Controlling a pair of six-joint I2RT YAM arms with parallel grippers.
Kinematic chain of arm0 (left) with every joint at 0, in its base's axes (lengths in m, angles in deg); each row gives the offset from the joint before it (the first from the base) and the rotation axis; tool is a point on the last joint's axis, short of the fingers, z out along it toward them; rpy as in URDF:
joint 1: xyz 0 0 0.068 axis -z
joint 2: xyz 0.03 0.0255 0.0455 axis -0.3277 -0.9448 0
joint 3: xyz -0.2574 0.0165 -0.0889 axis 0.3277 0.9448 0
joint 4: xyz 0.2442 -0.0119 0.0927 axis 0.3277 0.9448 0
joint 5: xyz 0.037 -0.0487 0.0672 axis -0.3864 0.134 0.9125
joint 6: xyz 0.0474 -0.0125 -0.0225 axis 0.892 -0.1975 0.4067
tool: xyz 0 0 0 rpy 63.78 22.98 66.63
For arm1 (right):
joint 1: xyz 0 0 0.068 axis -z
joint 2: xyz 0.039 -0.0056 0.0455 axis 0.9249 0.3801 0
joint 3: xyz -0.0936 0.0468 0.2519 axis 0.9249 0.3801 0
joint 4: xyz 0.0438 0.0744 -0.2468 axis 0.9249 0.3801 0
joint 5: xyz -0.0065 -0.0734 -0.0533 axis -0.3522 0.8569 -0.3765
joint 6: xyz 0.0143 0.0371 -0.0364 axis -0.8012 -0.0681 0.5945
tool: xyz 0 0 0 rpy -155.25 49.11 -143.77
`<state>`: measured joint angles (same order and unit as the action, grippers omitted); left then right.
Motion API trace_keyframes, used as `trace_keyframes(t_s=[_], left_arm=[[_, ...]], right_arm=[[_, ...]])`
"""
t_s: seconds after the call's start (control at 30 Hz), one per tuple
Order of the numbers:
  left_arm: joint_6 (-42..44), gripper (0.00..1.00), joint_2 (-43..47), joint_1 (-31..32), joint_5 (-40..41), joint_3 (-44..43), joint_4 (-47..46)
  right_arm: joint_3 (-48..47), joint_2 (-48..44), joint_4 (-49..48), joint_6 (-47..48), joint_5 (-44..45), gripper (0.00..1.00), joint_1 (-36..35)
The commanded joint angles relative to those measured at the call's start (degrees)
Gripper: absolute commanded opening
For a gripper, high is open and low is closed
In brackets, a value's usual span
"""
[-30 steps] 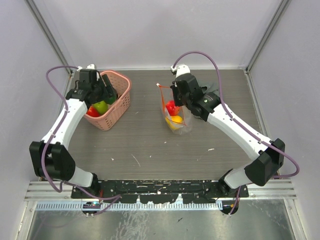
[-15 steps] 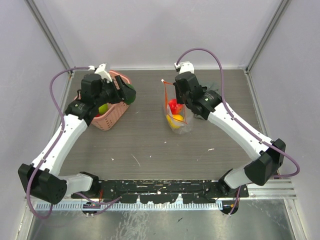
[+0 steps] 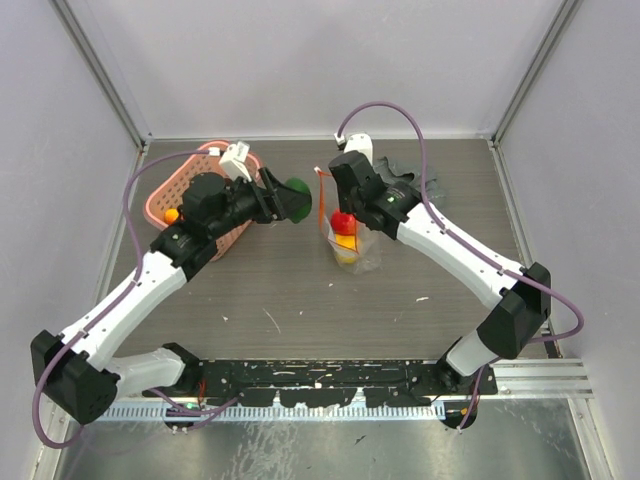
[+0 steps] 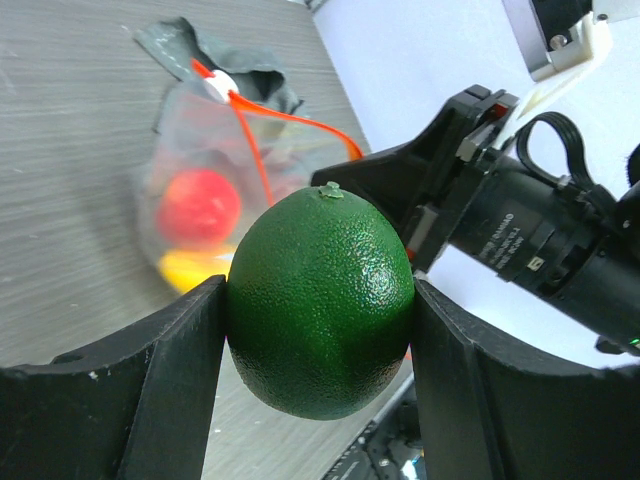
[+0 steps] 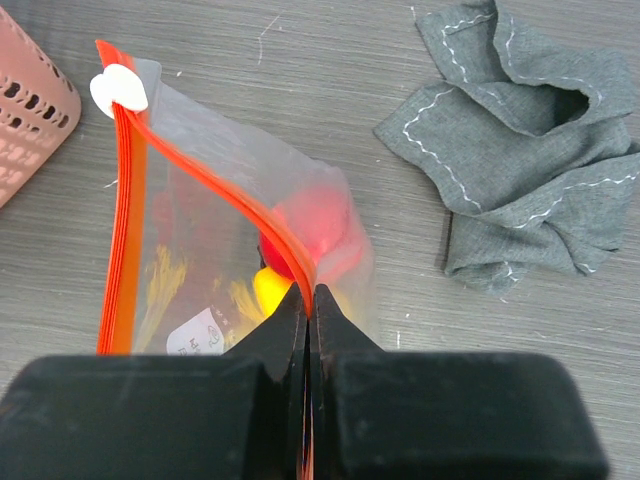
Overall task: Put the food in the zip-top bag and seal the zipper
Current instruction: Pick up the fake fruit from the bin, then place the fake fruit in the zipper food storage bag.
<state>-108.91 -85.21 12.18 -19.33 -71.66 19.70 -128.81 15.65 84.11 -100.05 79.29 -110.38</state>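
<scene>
My left gripper (image 3: 285, 200) is shut on a dark green lime (image 3: 297, 197), held in the air just left of the zip-top bag (image 3: 355, 250). In the left wrist view the lime (image 4: 320, 300) fills the gap between both fingers (image 4: 170, 385). The bag (image 5: 215, 250) is see-through and holds a red food piece (image 5: 315, 222) and a yellow one (image 5: 268, 290). My right gripper (image 5: 308, 295) is shut on the orange zipper (image 5: 185, 165) strip, holding the mouth up. The white slider tab (image 5: 118, 90) sits at the strip's far end.
The pink lattice basket (image 3: 165, 185) stands at the back left with a small orange piece (image 3: 172, 214) inside. A crumpled grey cloth (image 5: 520, 150) lies right of the bag, near the back edge. Grey walls close in the table on three sides.
My left arm has lifted the lime out of the basket and carried it right, up to the bag. The right gripper has held the bag's mouth in about the same place, keeping its grip.
</scene>
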Motion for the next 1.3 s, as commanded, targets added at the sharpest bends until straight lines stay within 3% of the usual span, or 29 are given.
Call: trace_keyframes(t_s=[0.0,0.37,0.63,0.8,0.97,1.27], left_arm=[[-6.2,0.32,-1.3,2.3,1.1,0.7,-13.5],[-11.8,0.32,-6.5,5.3,5.8,3.0,-16.3],[-9.3,0.36,-8.6,6.3,9.9,3.8,-7.6],[-7.4,0.45,-8.7,7.6,11.1,3.5,-4.7],[-6.9,0.59,-9.2,9.3,11.8,2.9,-4.0],[-7.2,0.71,-9.2,11.6,11.2,1.9,-4.2]], right_arm=[[-1.2,-0.6,-3.5,-3.3,1.4,0.0,-1.3],[1.2,-2.2,-7.5,-5.6,1.1,0.0,-2.5],[2.0,-3.8,-9.1,-5.8,1.9,0.0,-2.5],[2.7,-3.7,-10.0,-5.9,1.1,0.0,-2.6],[3.1,-3.6,-10.6,-6.0,0.2,0.01,-2.5],[4.0,-3.5,-11.5,-6.3,-0.6,0.02,-2.6]])
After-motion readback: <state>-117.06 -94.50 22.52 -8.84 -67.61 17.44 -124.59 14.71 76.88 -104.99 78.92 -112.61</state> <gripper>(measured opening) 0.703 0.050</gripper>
